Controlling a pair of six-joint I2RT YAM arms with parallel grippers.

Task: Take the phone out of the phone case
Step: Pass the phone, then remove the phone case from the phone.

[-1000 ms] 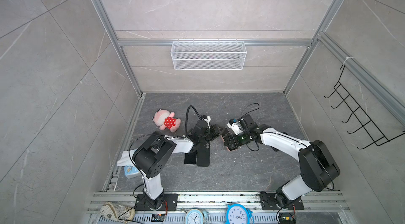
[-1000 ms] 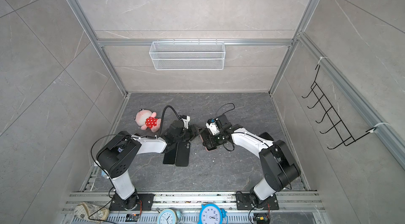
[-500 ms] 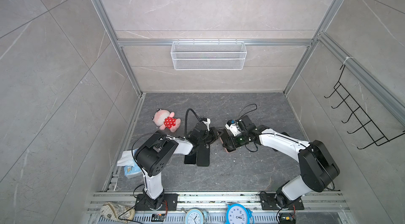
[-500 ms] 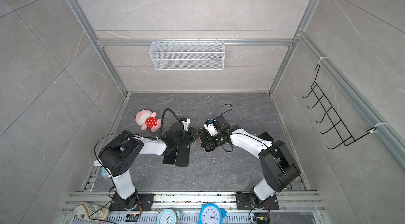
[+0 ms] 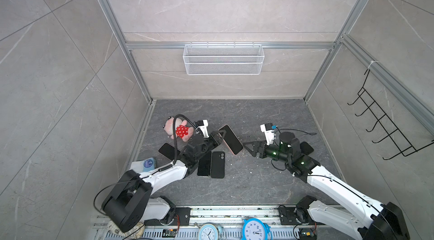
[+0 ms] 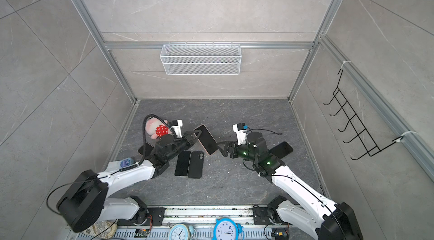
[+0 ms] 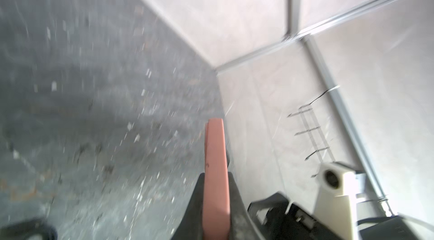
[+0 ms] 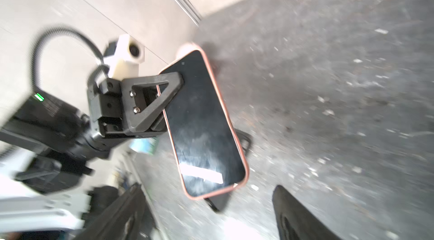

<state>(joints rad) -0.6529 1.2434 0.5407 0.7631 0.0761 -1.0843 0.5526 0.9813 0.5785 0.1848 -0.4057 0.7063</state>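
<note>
Clamping the pink phone case, the left pincer covers part of the phone; the right pincer stands open.

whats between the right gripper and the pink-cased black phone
Nothing: in a top view only bare grey floor separates right gripper and pink-cased black phone.

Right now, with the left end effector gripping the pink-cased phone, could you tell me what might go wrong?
The left end effector pinches the pink-cased phone only at one long edge; a pull could twist it loose.
Two black phones lie close beside it; a drop might strike them.
The open right end effector sits near its corner and might knock rather than grip it.
</note>
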